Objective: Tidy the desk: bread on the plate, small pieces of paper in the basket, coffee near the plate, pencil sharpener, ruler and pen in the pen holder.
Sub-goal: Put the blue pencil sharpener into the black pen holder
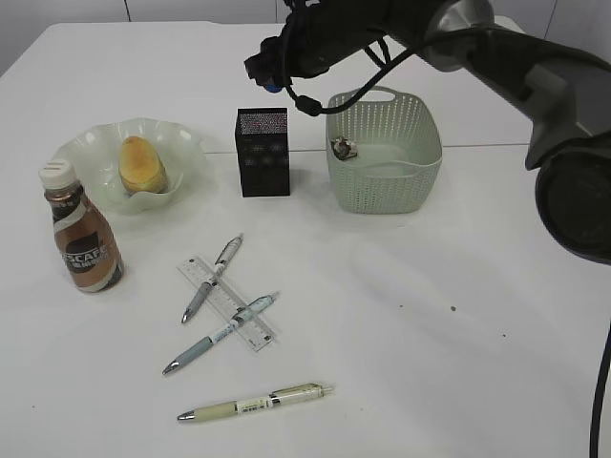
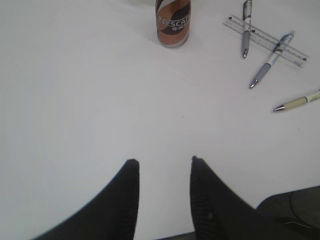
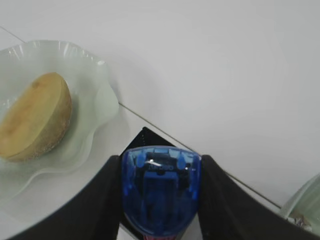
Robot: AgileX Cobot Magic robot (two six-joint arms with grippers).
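Note:
My right gripper hangs just above the black mesh pen holder, shut on a blue translucent pencil sharpener; a corner of the holder shows under it. The bread lies in the wavy green plate. The coffee stands in front of the plate. On the clear ruler lie two pens; a third pen is nearer the front. My left gripper hovers open over bare desk, near the coffee.
The green basket stands to the right of the pen holder with a crumpled piece of paper inside. A seam runs across the desk behind the basket. The right arm reaches in from the upper right.

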